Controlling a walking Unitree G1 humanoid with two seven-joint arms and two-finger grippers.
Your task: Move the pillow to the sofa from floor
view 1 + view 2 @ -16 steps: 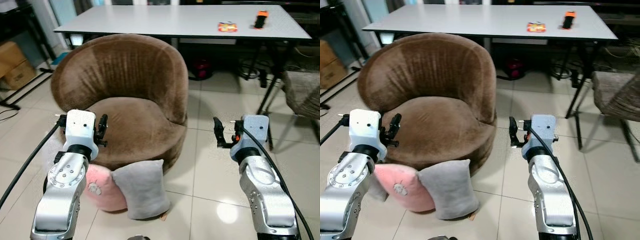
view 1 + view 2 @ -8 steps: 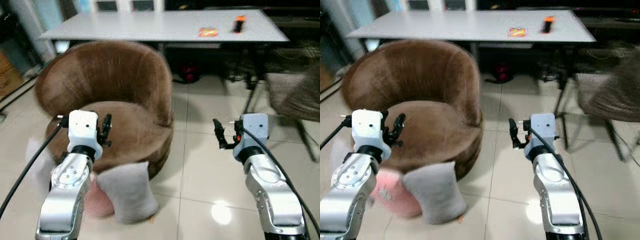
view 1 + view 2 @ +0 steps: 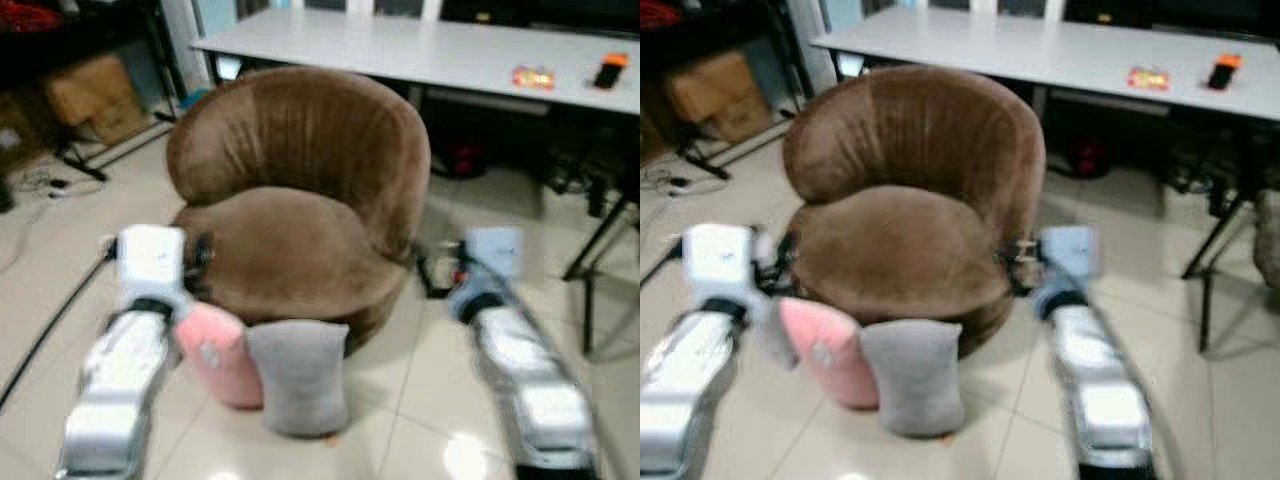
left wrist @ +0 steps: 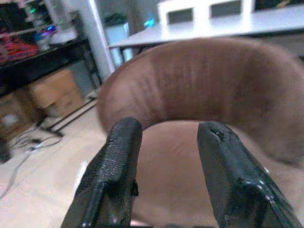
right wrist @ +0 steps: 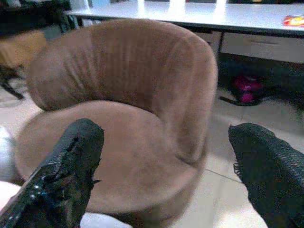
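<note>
A grey pillow (image 3: 299, 375) stands on the tiled floor against the front of a round brown sofa chair (image 3: 296, 200). A pink pillow (image 3: 222, 352) leans beside it on its left. My left gripper (image 3: 200, 262) is raised at the chair's left front, above the pink pillow, fingers (image 4: 116, 175) open with nothing between them. On the chair's right side my right gripper (image 3: 432, 277) hangs over the floor, its fingers (image 5: 71, 166) wide open and empty. The eye views are blurred.
A long white table (image 3: 430, 50) stands behind the chair with a small orange packet (image 3: 533, 76) and a dark object (image 3: 607, 72) on it. Cardboard boxes (image 3: 95, 95) and a dark shelf sit at the back left. Cables (image 3: 40, 185) lie on the floor at left.
The camera has swung left, so the chair and pillows now sit nearer the middle. Both arms look blurred from this motion; both grippers remain open and empty.
</note>
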